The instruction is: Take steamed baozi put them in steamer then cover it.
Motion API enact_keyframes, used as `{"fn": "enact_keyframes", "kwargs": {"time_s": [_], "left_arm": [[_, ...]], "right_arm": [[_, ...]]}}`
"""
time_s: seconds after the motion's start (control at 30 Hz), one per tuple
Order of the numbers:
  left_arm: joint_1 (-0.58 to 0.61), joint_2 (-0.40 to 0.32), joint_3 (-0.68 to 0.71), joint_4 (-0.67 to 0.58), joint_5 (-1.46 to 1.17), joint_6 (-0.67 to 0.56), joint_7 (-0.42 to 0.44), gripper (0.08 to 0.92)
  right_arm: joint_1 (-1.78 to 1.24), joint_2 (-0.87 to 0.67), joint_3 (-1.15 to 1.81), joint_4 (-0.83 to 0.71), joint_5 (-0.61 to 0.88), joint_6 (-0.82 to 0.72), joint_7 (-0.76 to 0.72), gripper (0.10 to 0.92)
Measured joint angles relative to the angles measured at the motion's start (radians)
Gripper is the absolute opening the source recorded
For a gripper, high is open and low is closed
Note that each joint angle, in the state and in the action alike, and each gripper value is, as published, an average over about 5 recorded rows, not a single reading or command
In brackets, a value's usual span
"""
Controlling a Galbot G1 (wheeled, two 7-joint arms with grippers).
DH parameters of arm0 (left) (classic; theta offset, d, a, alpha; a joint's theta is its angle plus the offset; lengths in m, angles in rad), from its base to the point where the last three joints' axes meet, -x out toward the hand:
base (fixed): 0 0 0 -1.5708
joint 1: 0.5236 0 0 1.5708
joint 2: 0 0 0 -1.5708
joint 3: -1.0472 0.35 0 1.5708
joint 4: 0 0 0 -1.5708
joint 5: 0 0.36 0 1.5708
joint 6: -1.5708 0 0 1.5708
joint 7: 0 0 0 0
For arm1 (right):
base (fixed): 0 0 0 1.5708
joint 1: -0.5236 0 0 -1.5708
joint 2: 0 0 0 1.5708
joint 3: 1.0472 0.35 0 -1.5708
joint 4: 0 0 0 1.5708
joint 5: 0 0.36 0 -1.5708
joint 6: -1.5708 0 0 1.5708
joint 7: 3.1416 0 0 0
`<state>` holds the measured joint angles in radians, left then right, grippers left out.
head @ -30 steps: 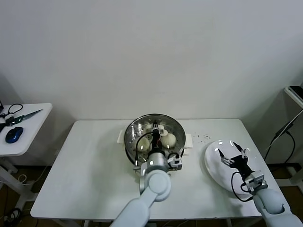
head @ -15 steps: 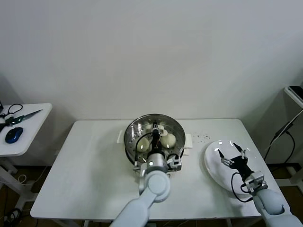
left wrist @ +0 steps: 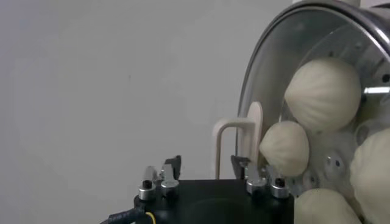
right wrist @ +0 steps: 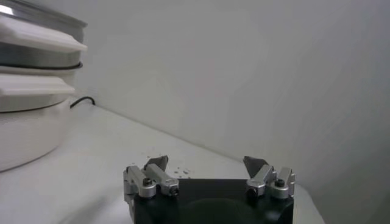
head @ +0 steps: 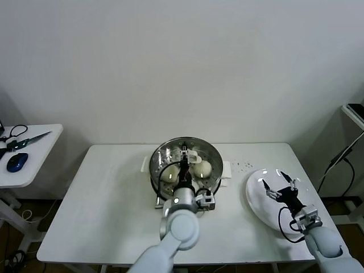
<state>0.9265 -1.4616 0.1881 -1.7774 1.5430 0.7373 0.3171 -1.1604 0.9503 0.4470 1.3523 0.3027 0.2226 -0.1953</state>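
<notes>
The steamer [head: 154, 170] stands at the table's middle back on its white base [right wrist: 27, 115]. The clear glass cover [left wrist: 268, 79] sits on it, its cream handle [left wrist: 239, 143] upright on top. Several cream-white baozi [left wrist: 323, 85] lie inside under the glass, two of them plain in the head view [head: 203, 167]. My left gripper [head: 185, 158] hovers over the cover near the handle. It is open and empty in the left wrist view [left wrist: 207, 165], with the handle just beyond the fingertips. My right gripper [head: 278, 185] is open and empty above the flat white plate [head: 259, 207].
The white plate lies at the table's right. Dark crumbs [head: 245, 165] dot the table between steamer and plate. A small side table [head: 28, 153] at far left holds scissors [head: 28, 138] and a blue mouse [head: 17, 161]. A cable [head: 341, 156] hangs at the right.
My left arm has drawn back a little toward me and to the left, away from the cover's handle. The cover stays on the steamer. The right arm has not moved.
</notes>
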Motion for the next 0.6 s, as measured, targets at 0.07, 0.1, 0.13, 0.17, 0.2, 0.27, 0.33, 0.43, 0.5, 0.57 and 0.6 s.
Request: {"fn": "enact_keyframes", "kwargs": {"time_s": [0.07,0.1,0.13,0.17,0.2,0.27,0.33,0.43,0.5,0.57,0.6], "left_arm": [[0.011,0.013,0.004,-0.026,-0.012,0.0,0.001,0.659],[0.017,0.02,0.005,-0.04,-0.018,0.0,0.001,0.685],[0.023,0.027,0.005,-0.054,-0.024,0.0,0.001,0.719],[0.03,0.034,0.004,-0.068,-0.031,0.0,0.0,0.745],[0.037,0.041,0.003,-0.082,-0.037,0.0,-0.001,0.767],[0.054,0.055,-0.002,-0.112,-0.051,0.0,-0.006,0.804],[0.072,0.071,-0.009,-0.144,-0.069,0.0,-0.014,0.818],[0.104,0.097,-0.029,-0.191,-0.101,-0.001,-0.034,0.822],[0.128,0.113,-0.052,-0.223,-0.13,-0.001,-0.056,0.822],[0.156,0.129,-0.083,-0.254,-0.172,-0.001,-0.085,0.823],[0.171,0.136,-0.1,-0.27,-0.197,-0.001,-0.1,0.823]], "right_arm": [[0.0,0.0,0.002,0.003,-0.002,-0.008,0.0,0.823],[-0.001,0.0,0.004,0.005,-0.004,-0.013,0.0,0.823],[-0.002,-0.001,0.005,0.007,-0.005,-0.019,0.0,0.823],[-0.003,-0.001,0.006,0.01,-0.007,-0.025,0.0,0.823],[-0.004,-0.002,0.007,0.012,-0.009,-0.031,0.0,0.823],[-0.006,-0.002,0.009,0.016,-0.012,-0.044,0.0,0.823],[-0.007,-0.002,0.013,0.02,-0.013,-0.055,0.0,0.823],[-0.008,-0.001,0.02,0.026,-0.012,-0.068,0.0,0.823],[-0.01,0.002,0.026,0.031,-0.007,-0.075,0.002,0.823],[-0.014,0.005,0.031,0.037,-0.002,-0.082,0.004,0.823],[-0.016,0.007,0.034,0.039,0.0,-0.085,0.005,0.823]]}}
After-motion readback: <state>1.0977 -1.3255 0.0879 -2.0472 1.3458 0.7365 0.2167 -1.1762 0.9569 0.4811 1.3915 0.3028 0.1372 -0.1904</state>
